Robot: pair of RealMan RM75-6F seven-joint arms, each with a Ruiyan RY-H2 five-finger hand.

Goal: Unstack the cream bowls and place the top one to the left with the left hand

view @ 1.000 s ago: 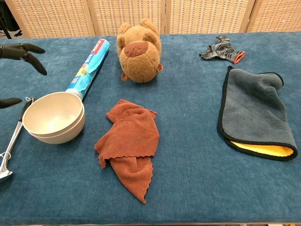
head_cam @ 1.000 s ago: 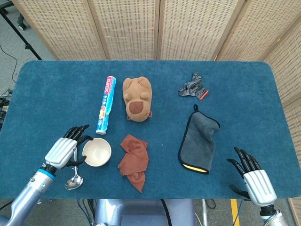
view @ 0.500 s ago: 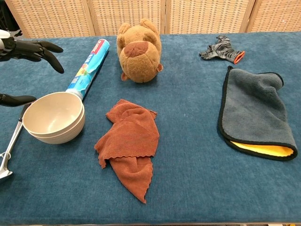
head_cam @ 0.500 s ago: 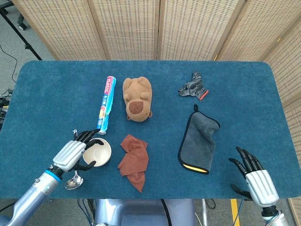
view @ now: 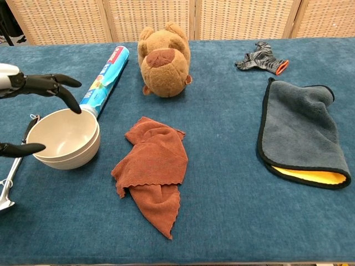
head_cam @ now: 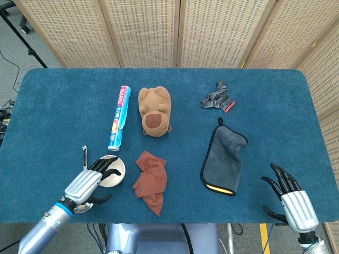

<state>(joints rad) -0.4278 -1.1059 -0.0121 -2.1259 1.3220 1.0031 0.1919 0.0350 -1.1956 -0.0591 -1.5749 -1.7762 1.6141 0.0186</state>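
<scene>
Two cream bowls point(view: 65, 138) sit nested as one stack point(head_cam: 115, 170) near the table's front left. My left hand point(head_cam: 89, 185) hovers over the stack's left side with fingers spread and nothing in them. In the chest view its dark fingers point(view: 52, 85) reach above the far rim while the thumb point(view: 22, 148) lies by the near rim. My right hand point(head_cam: 293, 203) stays open at the front right corner, away from the bowls.
A metal spoon point(view: 14, 169) lies left of the bowls. A plastic wrap roll point(view: 104, 81) lies behind them, a rust cloth point(view: 153, 169) to their right. Further off are a brown teddy bear point(view: 165, 60), a grey towel point(view: 302, 133) and a striped glove point(view: 262, 59).
My left hand has moved right and toward the table's front, from beside the bowls to over them, its fingers now bracketing the rim. The bowls have not moved. The right hand has drifted slightly up.
</scene>
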